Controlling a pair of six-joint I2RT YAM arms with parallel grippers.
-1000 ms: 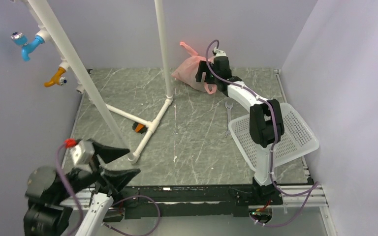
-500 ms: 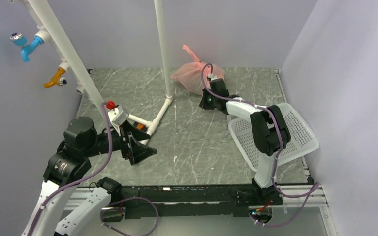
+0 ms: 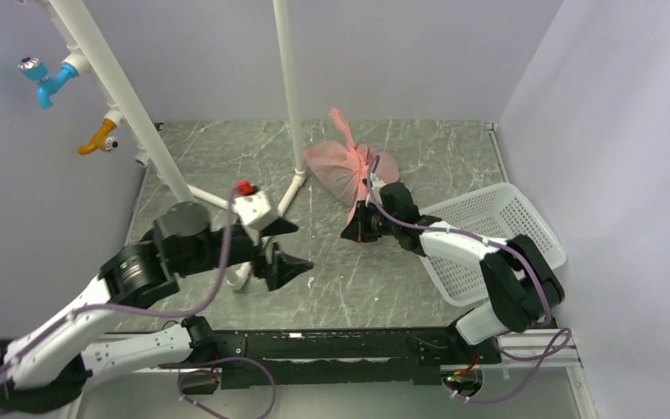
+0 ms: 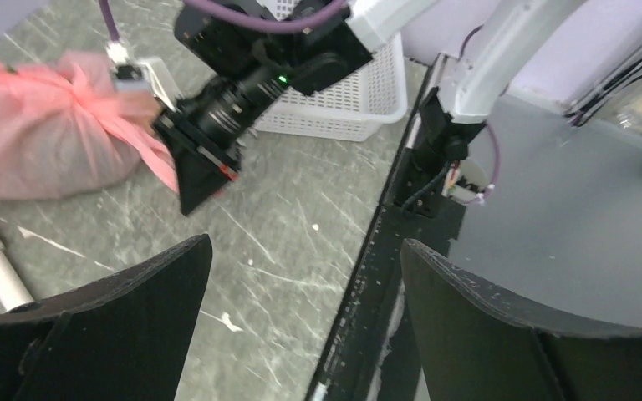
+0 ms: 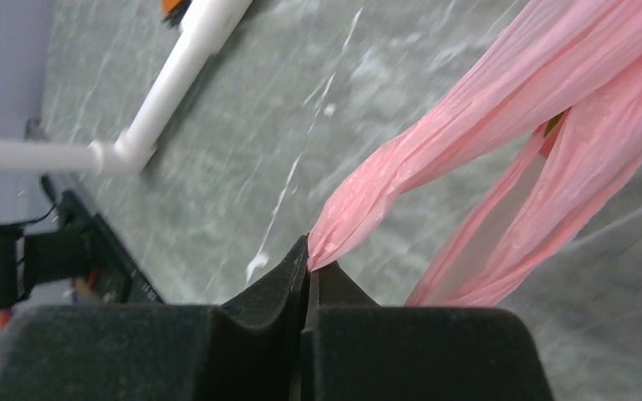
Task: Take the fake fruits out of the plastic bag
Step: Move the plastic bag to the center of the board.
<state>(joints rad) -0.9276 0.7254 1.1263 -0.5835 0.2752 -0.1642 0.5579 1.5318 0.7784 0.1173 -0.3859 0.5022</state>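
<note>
A robotics lab test cell rather than a home or shop: plain pale lilac panel walls [image 3: 419,52] box in a grey marble-patterned tabletop [image 3: 349,262] on three sides. A white-and-black jointed left robot arm [image 3: 70,323] and its twin, the right robot arm [image 3: 454,244], are bolted to a black metal rail [image 3: 340,345] at the near edge, with thin purple cables [image 3: 225,253] looping along them. A frame of white plastic pipes [image 3: 290,87] stands on the table, carrying a blue plastic tap [image 3: 45,83] and an orange plastic tap [image 3: 100,137]
</note>
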